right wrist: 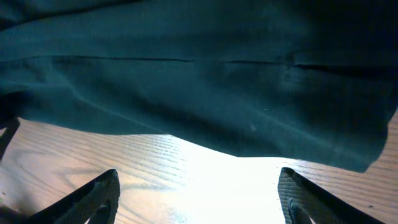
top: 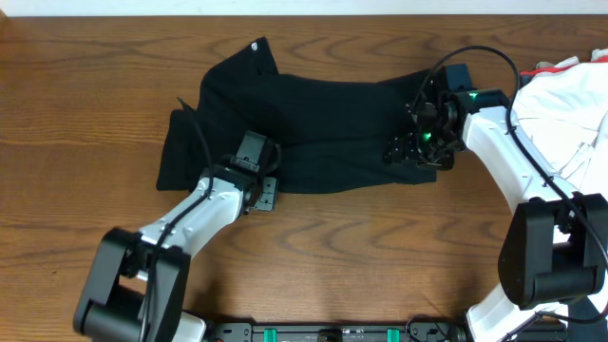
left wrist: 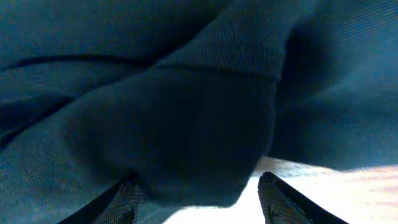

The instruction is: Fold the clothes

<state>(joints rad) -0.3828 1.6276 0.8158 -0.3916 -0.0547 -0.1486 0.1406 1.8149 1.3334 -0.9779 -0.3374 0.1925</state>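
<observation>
Shirt (top: 323, 133) flat on table (top: 380, 256), long axis left-right | left gripper (left wrist: 198, 183) at near hem, jaws half apart, fold between, not clamped | right gripper (right wrist: 199, 180) at right end, wide, empty, hem just ahead

Dark shirt (left wrist: 186, 93) cloth fills nearly the whole frame, lying in soft folds. A stitched seam (left wrist: 217, 65) runs across the upper middle, and below it a rounded lobe of the cloth bulges down between the two fingers (left wrist: 277, 196) of the claw (left wrist: 199, 180). The fingers stand apart. The left one is against the cloth, while a bright strip of bench (left wrist: 336, 186) shows between the lobe and the right one. Pale wood grain continues along the lower right edge.
</observation>
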